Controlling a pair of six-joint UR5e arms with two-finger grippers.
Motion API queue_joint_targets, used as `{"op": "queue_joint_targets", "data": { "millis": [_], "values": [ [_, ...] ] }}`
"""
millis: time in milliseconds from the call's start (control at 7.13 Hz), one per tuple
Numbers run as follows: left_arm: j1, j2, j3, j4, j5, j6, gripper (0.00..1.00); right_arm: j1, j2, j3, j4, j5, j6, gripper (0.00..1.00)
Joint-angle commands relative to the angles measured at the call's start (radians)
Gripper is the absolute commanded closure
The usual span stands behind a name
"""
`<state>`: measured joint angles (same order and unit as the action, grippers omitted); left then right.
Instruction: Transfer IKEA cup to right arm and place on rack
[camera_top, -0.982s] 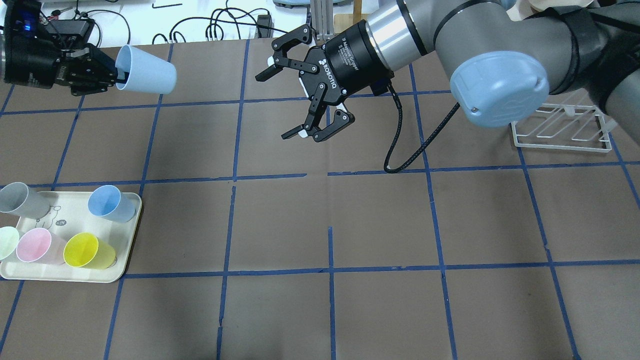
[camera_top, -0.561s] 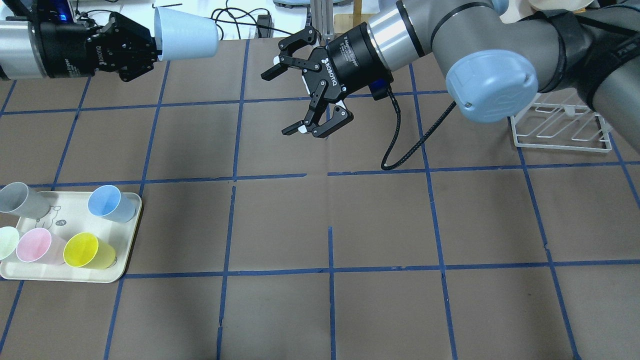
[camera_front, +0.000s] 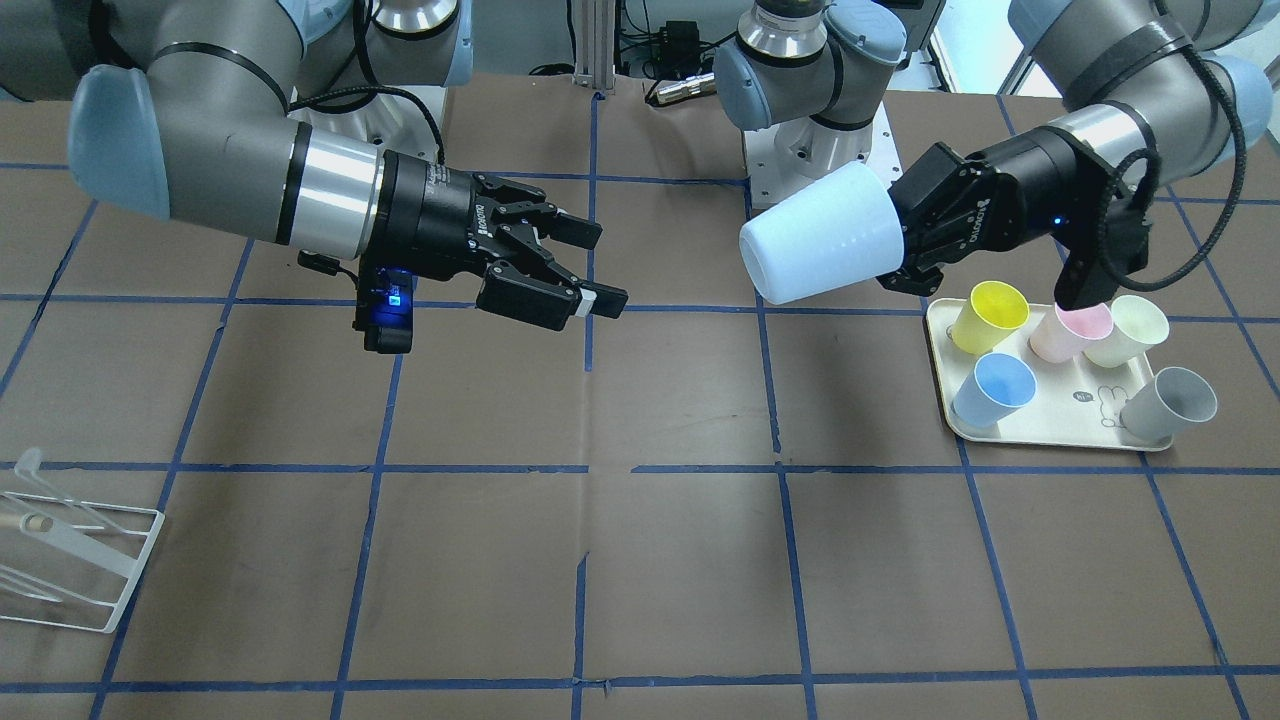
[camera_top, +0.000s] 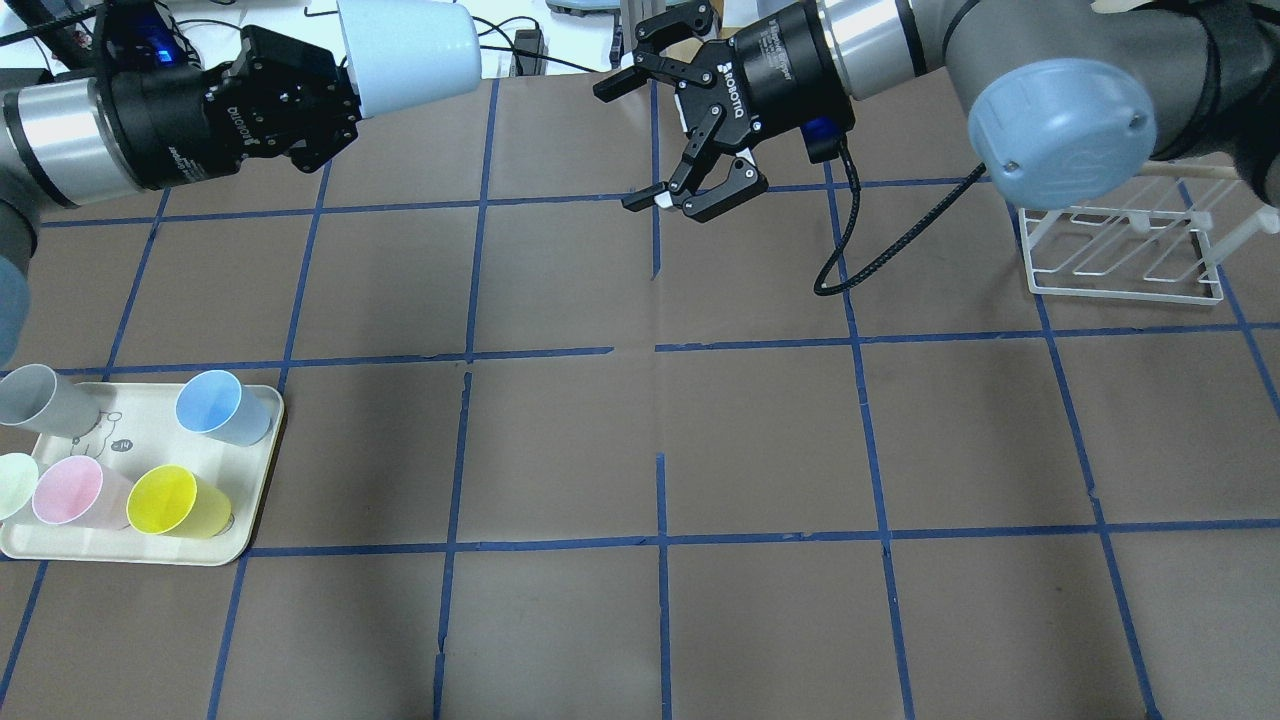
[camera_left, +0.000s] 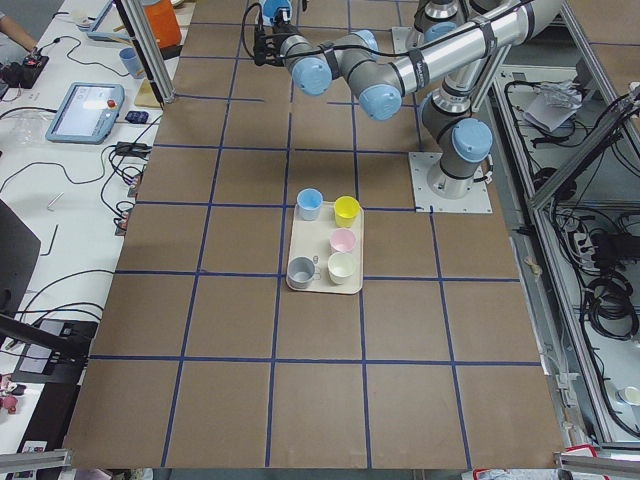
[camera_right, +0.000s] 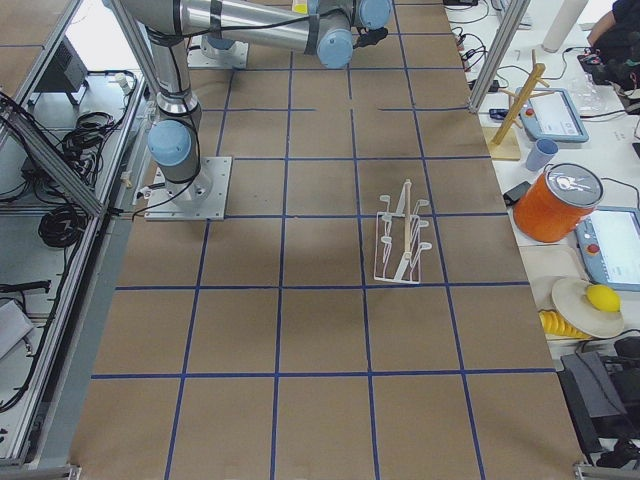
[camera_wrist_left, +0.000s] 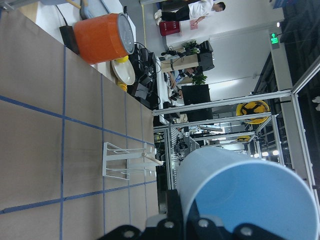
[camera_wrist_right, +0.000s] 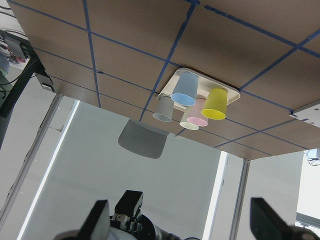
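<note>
Aloft, left claw (camera_top: 343, 92) grips IKEA cup (camera_top: 412, 45) sideways.

Open air lies between the right claw (camera_top: 630, 143) and the IKEA cup (camera_top: 410, 45).

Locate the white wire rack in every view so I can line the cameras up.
Exterior front-facing: rack in the lower left corner, cut off by the edge.
Overhead exterior: right side.
Exterior left: can't make it out.
Exterior right: centre.
Left wrist: lower middle, left of the held IKEA cup.
Right wrist: not in it.
Shared landmark: the blue tape grid on the brown table.
</note>
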<state>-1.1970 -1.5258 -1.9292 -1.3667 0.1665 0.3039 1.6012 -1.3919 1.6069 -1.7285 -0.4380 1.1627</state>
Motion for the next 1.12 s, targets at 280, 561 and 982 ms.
{"op": "queue_joint_targets", "data": {
  "millis": [280,561,982],
  "values": [
    [-0.059,-0.007,-0.094,0.327,-0.016,-0.242,1.00,0.006,-0.006,-0.005,-0.048,0.056,0.099,0.00],
    [-0.119,-0.014,-0.116,0.319,-0.050,-0.267,1.00,0.016,-0.004,-0.005,-0.162,0.058,0.207,0.00],
    [-0.125,0.012,-0.116,0.290,-0.045,-0.287,1.00,0.017,-0.006,-0.004,-0.218,0.055,0.265,0.00]
  ]
}}
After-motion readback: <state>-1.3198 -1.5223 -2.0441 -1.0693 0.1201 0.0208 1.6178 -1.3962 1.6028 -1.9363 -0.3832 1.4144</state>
